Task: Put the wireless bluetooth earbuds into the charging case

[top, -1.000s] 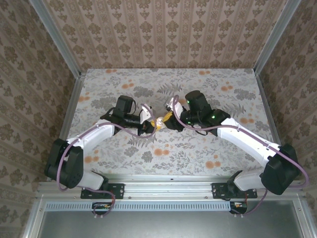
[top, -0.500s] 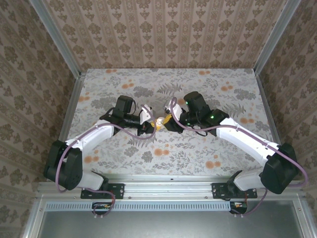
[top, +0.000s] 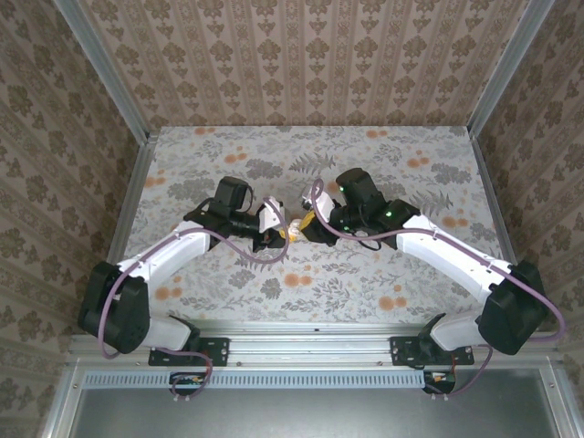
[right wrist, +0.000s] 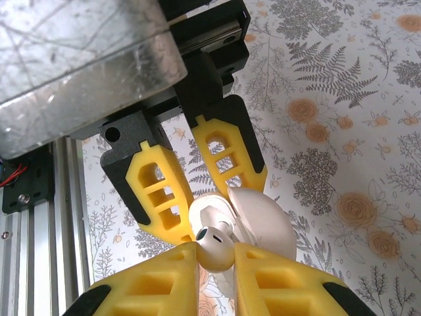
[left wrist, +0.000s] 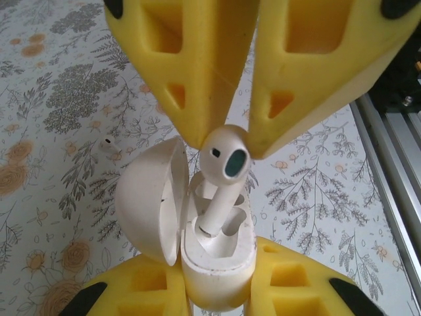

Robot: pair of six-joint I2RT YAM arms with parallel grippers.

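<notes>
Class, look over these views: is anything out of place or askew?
One earbud lies loose on the floral table, away from the open charging case. The other earbud, pinched by the right gripper, leans with its stem only partly in a slot.

The floral-patterned counter (top: 411, 151) occupies the centre of the frame, enclosed by wallpapered walls (top: 301, 55). The left arm (top: 164, 255) enters from the lower left and the right arm (top: 447, 255) from the lower right. The left tool (top: 283, 234) and right tool (top: 307, 222) meet tip to tip at mid-frame. A small pale item (top: 295, 224) sits between the yellow tips, too small to identify.
</notes>
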